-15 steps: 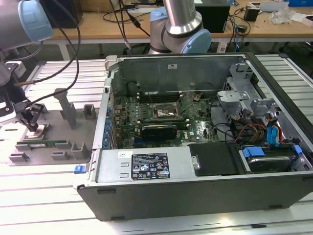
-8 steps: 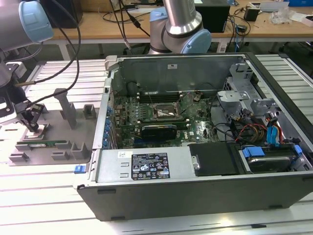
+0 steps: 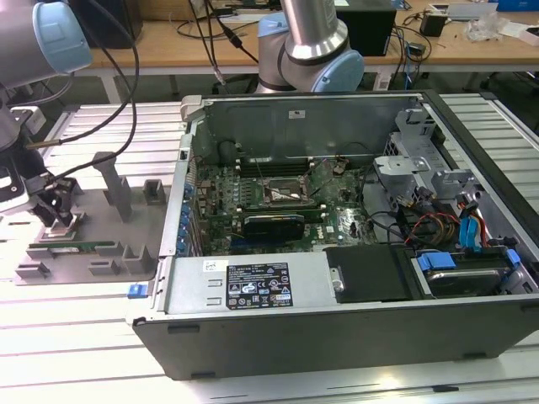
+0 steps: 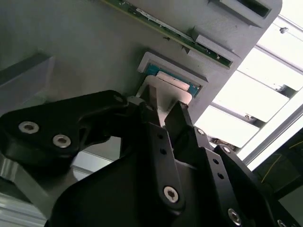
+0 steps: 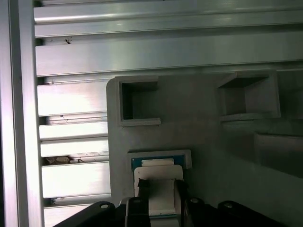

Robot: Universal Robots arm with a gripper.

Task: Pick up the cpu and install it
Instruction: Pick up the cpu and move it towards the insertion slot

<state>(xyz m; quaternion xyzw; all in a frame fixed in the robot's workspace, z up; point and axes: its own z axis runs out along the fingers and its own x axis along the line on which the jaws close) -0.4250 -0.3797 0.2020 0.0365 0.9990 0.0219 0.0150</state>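
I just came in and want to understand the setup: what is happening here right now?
The arm has its gripper down at the cpu, which lies in a blue-edged holder on the grey tray, at the exterior view's left. The open PC case stands beside the tray; the cpu is not yet on its board.

Grey fixture plate point(image 5: 203, 156) lies on slatted aluminium table point(image 5: 142, 47). The cpu point(image 5: 159, 179), silver side up, sits in blue-lined nest point(image 5: 158, 155) close to plate's edge. Black gripper point(image 5: 161, 194) is just above the cpu, fingers point(image 5: 142, 190) open and not gripping it. Square pocket point(image 5: 137, 101) at plate's corner, second pocket point(image 5: 246, 99) along the same edge.
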